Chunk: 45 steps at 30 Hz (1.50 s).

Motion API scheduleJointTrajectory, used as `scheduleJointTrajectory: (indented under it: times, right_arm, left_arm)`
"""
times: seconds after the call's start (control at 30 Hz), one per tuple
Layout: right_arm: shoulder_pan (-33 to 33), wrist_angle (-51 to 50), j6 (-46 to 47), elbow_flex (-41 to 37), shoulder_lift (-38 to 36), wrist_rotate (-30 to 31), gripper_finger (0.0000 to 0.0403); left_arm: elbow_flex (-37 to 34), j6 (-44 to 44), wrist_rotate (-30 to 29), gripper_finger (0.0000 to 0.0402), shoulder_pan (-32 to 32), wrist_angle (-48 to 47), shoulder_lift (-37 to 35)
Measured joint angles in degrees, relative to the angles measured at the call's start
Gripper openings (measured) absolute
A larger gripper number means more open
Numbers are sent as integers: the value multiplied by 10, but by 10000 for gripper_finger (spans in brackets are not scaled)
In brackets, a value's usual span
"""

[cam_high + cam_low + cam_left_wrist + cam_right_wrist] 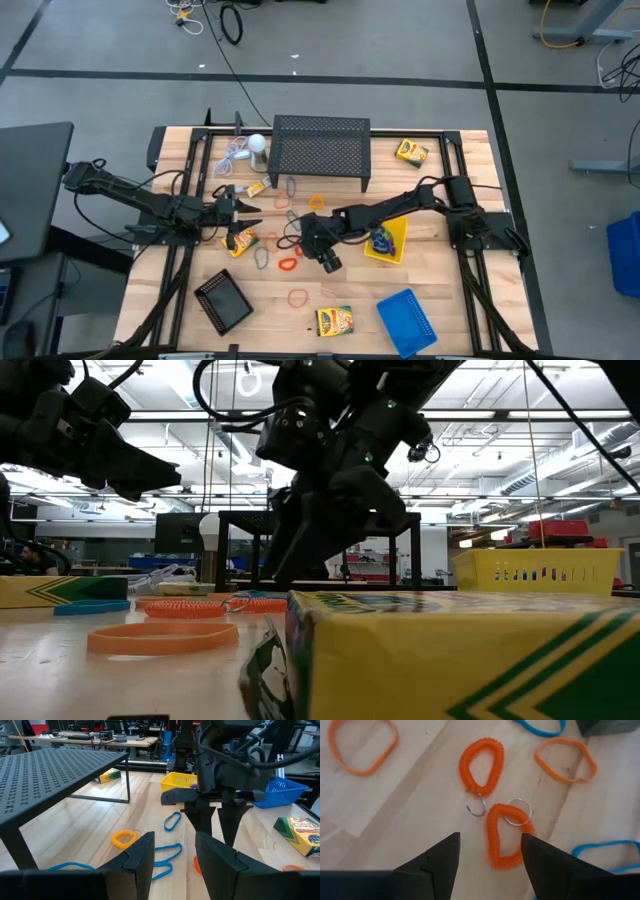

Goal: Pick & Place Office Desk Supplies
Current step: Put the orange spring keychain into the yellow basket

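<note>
At the centre of the frame, the released right end effector [490, 852] is held over a light, springy orange coil loop [506, 836]; its coil side should be pinched.

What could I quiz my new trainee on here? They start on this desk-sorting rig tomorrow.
1. True or false: the left tool holds a crayon box.
2. What lies just ahead of the right tool, between its open fingers? A) an orange coil loop B) a crayon box C) the blue tray
3. What colour is the mesh tray on the left arm's side of the table?

Key: 1 false, its fingers are apart with nothing between them. 2 A. 3 black: the black tray.
</note>
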Motion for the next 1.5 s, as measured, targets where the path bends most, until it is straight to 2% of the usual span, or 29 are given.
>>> scheduleJointTrajectory:
  times: [0.27, 0.6, 0.77, 1.03, 1.23, 1.37, 1.5]
  right_arm:
    - [0, 10, -9, 1, 5, -15, 217]
    - [0, 23, -16, 5, 39, -3, 210]
    - [0, 17, -15, 5, 39, -5, 162]
    - [10, 5, -15, 5, 38, -3, 21]
    - [27, 0, -15, 5, 37, 10, 8]
    - [41, -1, -2, 5, 37, 42, 6]
    - [46, 13, 21, 5, 37, 35, 4]
  left_arm:
    - [0, 4, 0, 149, 0, 4, 0]
    - [0, 4, 0, 149, 0, 14, 1]
    - [0, 4, 0, 149, 0, 14, 2]
    - [0, 4, 0, 149, 0, 15, 2]
    - [0, 4, 0, 149, 0, 14, 2]
    - [0, 4, 0, 149, 0, 14, 3]
    - [0, 4, 0, 149, 0, 14, 3]
